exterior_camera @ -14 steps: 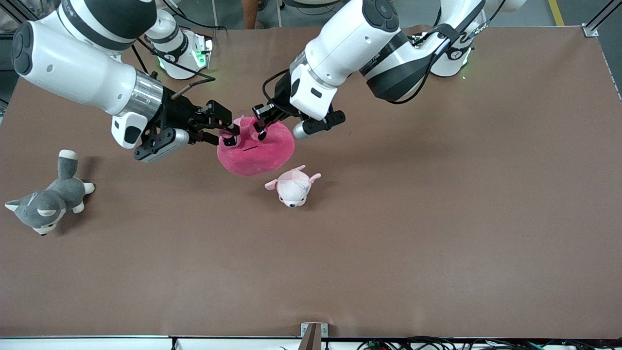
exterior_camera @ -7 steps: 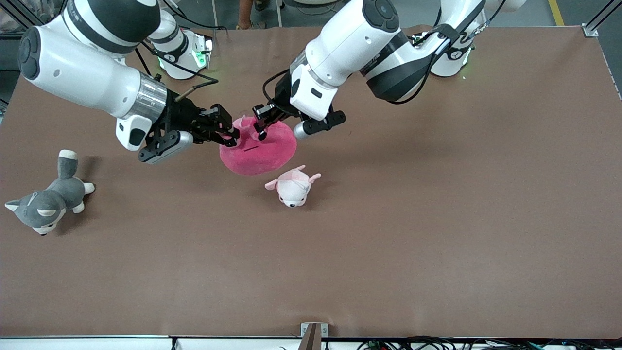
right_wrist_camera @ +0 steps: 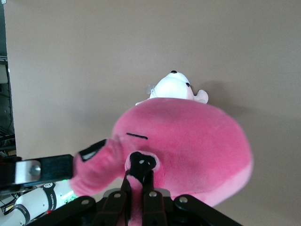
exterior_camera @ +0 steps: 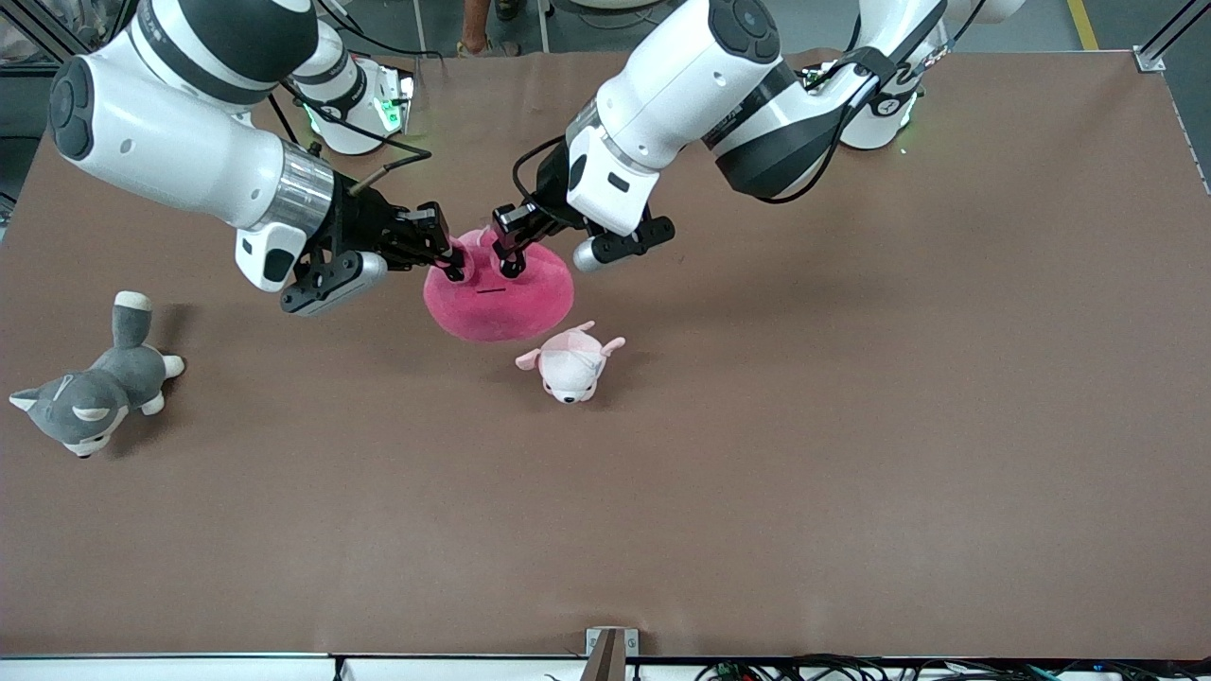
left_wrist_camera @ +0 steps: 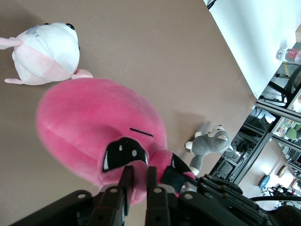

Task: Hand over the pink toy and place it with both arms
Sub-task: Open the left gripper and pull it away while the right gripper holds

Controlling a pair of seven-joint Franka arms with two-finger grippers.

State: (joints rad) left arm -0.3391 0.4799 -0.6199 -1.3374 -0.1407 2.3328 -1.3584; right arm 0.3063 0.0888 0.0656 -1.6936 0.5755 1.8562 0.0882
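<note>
The hot-pink toy [exterior_camera: 501, 303] hangs between both grippers above the table's middle, close to the pale puppy plush. My left gripper [exterior_camera: 508, 257] is starting to open on the toy's top edge beside one dark eye; the left wrist view shows pink plush pinched between its fingers [left_wrist_camera: 138, 176] and the toy [left_wrist_camera: 94, 122] below. My right gripper [exterior_camera: 454, 263] is shut on the toy's other ear flap; the right wrist view shows pink plush and a dark eye pinched between its fingers [right_wrist_camera: 138, 181], with the toy [right_wrist_camera: 197, 141] below.
A small pale pink-and-white puppy plush [exterior_camera: 570, 364] lies on the brown table [exterior_camera: 851, 426], just nearer to the front camera than the toy. A grey-and-white husky plush [exterior_camera: 90, 392] lies at the right arm's end of the table.
My right gripper has moved in toward the toy and shut on its ear flap. My left gripper has begun to open but barely moved.
</note>
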